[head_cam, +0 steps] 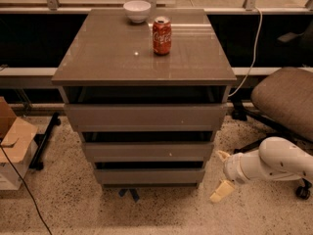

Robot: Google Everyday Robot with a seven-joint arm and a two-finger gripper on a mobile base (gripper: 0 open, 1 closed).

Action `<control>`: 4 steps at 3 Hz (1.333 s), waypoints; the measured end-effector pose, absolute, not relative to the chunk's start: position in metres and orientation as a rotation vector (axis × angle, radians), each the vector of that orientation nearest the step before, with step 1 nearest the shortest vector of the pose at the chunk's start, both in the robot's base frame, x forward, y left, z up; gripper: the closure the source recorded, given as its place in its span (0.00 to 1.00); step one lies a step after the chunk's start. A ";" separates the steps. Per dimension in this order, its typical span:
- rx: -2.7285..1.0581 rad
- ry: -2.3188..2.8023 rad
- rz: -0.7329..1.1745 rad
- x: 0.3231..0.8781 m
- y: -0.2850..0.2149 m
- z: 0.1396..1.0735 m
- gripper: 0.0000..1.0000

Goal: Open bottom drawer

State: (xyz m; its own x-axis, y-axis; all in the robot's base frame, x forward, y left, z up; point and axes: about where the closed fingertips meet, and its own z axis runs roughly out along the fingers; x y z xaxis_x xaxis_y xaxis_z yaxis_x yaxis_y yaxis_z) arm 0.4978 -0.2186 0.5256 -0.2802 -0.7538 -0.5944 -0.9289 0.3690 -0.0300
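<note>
1. The grey-brown cabinet (122,58) fills the middle of the view. It has a glossy flat top and three handleless drawers stacked below it.
2. A padded office chair (288,99) stands to the right of the cabinet. Its dark base and a wheel rest on the speckled floor (161,214).
3. The white robot arm (281,163) reaches in from the right edge, low down and in front of the chair's base.
4. The top drawer (145,116) has the widest, tallest front, with a dark gap above it. What lies inside is hidden.
5. The middle drawer (142,151) sits under it and bears a small white speck. Its inside is also out of sight.
6. The bottom drawer (149,176) is the lowest and looks the smallest, with a plain front just above the floor. Only a dark slot shows over it, and its contents cannot be told.
7. A cardboard box (13,143) stands at the left with its flaps open. What it holds cannot be made out. A black stand leg (43,141) lies between it and the cabinet.
8. The gripper (221,174) hangs near the floor, just to the right of the bottom drawer and not touching it. Its two pale fingers are spread wide and hold nothing.
9. A white cable (252,58) runs down behind the cabinet's right side.
10. A red can (162,35) stands upright on the cabinet top.
11. A white bowl (137,10) sits near the back edge, just left of the can. Its white outer wall and rim show.
12. A blue tape mark (128,194) lies on the floor in front of the bottom drawer.
</note>
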 end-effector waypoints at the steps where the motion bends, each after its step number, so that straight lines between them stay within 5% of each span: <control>1: -1.430 2.111 0.463 0.512 -0.206 0.502 0.00; 4: -1.357 2.147 0.590 0.546 -0.183 0.400 0.00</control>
